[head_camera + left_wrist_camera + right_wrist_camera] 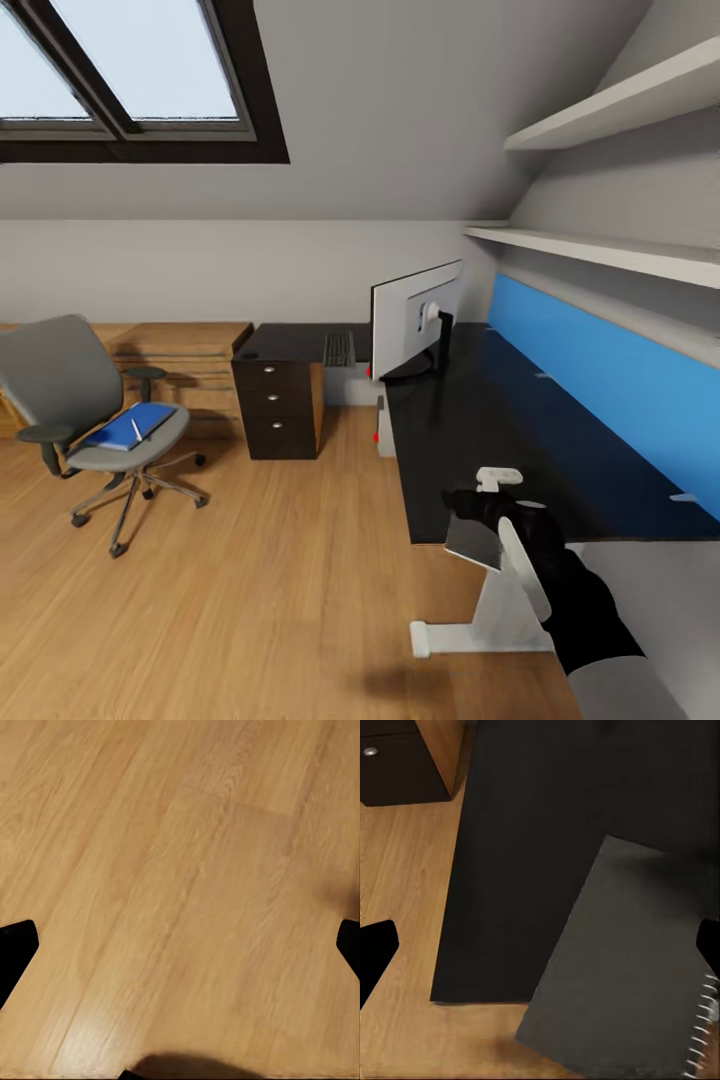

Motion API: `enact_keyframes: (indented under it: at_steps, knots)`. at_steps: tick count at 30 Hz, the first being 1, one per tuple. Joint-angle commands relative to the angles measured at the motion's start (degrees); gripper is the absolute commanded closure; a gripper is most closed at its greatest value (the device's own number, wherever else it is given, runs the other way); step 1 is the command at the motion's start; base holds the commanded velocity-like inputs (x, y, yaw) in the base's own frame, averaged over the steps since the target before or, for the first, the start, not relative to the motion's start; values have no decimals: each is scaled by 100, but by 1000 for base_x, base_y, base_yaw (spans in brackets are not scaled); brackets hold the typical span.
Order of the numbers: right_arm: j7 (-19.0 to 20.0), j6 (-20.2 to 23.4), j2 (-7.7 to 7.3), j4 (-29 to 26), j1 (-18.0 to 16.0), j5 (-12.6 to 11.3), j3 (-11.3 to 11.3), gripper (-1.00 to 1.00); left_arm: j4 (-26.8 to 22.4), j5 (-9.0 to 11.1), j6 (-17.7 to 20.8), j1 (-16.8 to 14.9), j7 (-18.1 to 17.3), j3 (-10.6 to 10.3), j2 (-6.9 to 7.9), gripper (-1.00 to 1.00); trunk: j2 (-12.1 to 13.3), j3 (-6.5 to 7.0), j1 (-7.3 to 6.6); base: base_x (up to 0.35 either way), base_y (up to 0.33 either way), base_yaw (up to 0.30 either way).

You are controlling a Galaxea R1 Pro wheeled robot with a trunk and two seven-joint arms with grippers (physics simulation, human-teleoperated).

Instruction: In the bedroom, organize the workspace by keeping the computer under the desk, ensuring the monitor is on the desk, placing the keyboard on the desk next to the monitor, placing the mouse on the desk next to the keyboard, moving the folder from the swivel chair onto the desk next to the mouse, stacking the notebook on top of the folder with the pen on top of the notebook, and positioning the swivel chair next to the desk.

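My right gripper [478, 505] [540, 949] hovers over the near corner of the black desk [470, 440], fingers wide apart. The dark grey notebook [622, 967] [474, 545] hangs tilted just beneath it, above the desk edge, not between the fingers. The monitor [415, 320] stands on the desk, and the keyboard [338, 349] lies beyond it. The grey computer [381, 425] sits under the desk. The blue folder [128, 427] with the white pen [136, 430] lies on the swivel chair [60, 375] at the left. My left gripper [180, 952] is open over the floor. The mouse is out of view.
A dark drawer unit [280, 405] stands under the desk's far wing, with a light-wood chest [180, 350] beside it. A blue wall panel [600, 390] and shelves [600, 250] run along the right wall. The desk's white leg [490, 620] is close below my right arm.
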Motion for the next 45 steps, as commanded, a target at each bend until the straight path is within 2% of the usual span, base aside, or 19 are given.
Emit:
enact_keyframes:
  at_steps: [1,9,16,27,30,31,33,38,40,41,42,43,45]
  knots:
    - [-48,22,-6,-7,-4,-58,7,-100,1,61,-37,-6,36,-45,5,-100,-4,-6,-4,-319,0,0]
    - [-42,31,32,-89,-3,-90,-75,-100,1,61,-37,-6,36,-35,11,-100,-4,-6,-4,-293,0,0]
    - [-41,30,37,-178,38,-271,-124,-100,3,69,-37,-6,36,-19,13,-100,-4,-6,-4,-329,0,0]
    - [-34,32,36,-203,43,-281,-124,-100,3,74,-37,-6,36,-11,13,-100,-4,-6,-4,-337,0,0]
    - [-23,37,41,-104,75,-789,-955,-100,-63,63,-47,-6,66,6,13,-100,-4,-6,-4,-50,-3,0]
    - [3,137,4,-24,76,-1732,-1619,-100,-101,71,-46,-6,72,8,3,-100,-44,-24,18,-3,0,0]
    - [9,127,0,7,78,-1786,-1666,-100,-102,73,-46,-6,73,8,4,-100,-124,-60,62,-2,0,0]
    - [34,28,-1,81,77,-1860,-1948,-100,-101,77,-42,-6,78,8,4,-100,-325,-149,172,0,0,0]
    - [82,-14,-1,96,79,-1873,-2116,-100,-98,78,-39,-6,79,8,4,-100,-405,-185,216,0,0,0]
    - [208,-38,1,104,77,-1885,-2348,-100,-97,81,-38,-6,80,3,4,-100,-445,-203,238,0,0,0]
    - [252,-42,2,107,77,-1885,-2419,-100,-95,82,-38,-6,80,2,4,-100,-485,-221,260,0,0,0]
    - [369,-48,2,122,77,-1886,-2586,-100,-92,84,-37,-6,80,1,4,-100,-526,-239,282,0,0,0]
    - [483,-50,2,149,77,-1889,-2738,-100,-90,85,-37,-6,80,0,4,-100,-606,-275,326,0,0,0]
